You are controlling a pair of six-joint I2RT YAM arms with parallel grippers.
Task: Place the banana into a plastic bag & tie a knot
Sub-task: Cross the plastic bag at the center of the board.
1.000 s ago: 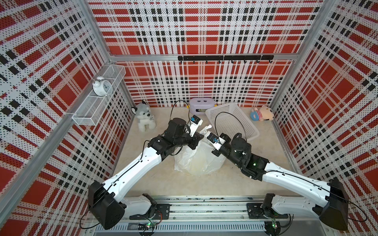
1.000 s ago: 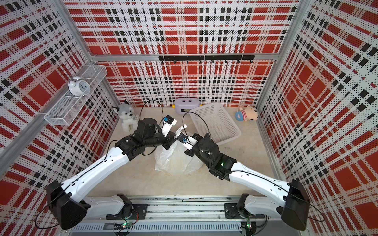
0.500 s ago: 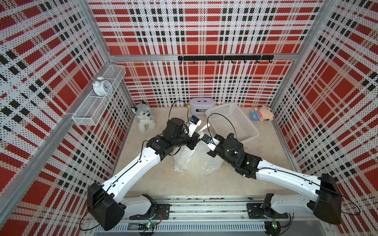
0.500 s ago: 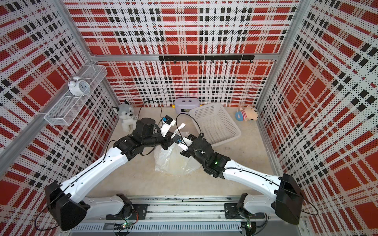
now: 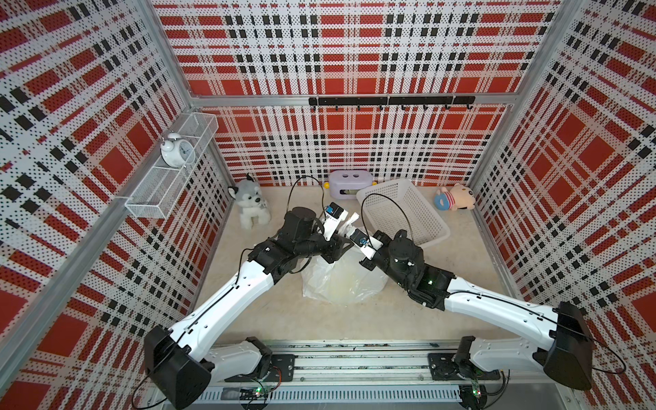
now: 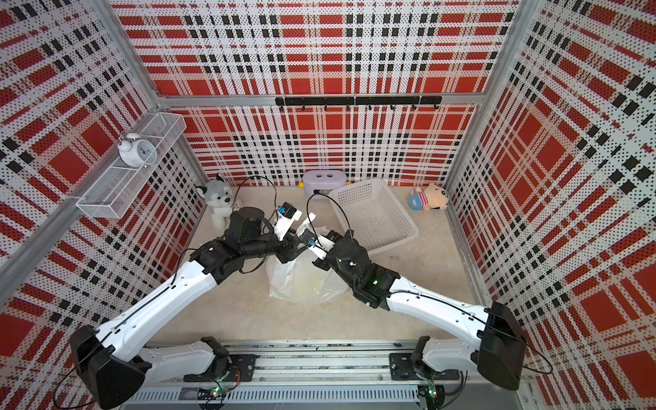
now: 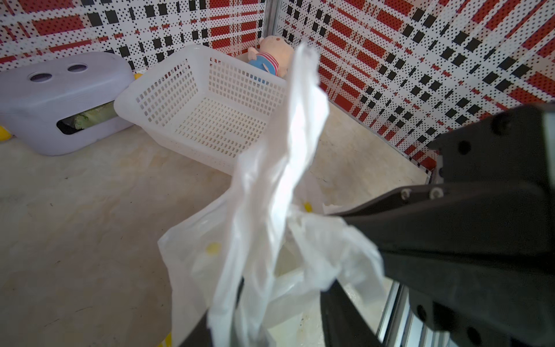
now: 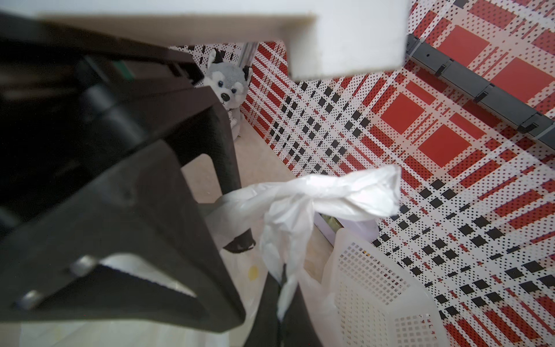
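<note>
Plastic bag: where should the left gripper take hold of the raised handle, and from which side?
Take the plastic bag by its raised handle strip just above the twist, where it bunches into a narrow rope, with the jaws across it. Probably come from the husky toy's side: the right gripper and the basket crowd the opposite side.

Both top views looked steeply down from high in front over the whole beige worktop (image 5: 269, 319) toward the red-plaid back wall (image 5: 355, 142), while both wrist cameras sat close beside the crinkly white plastic bag (image 7: 270, 186), sharing the white lattice basket (image 7: 210, 114).
</note>
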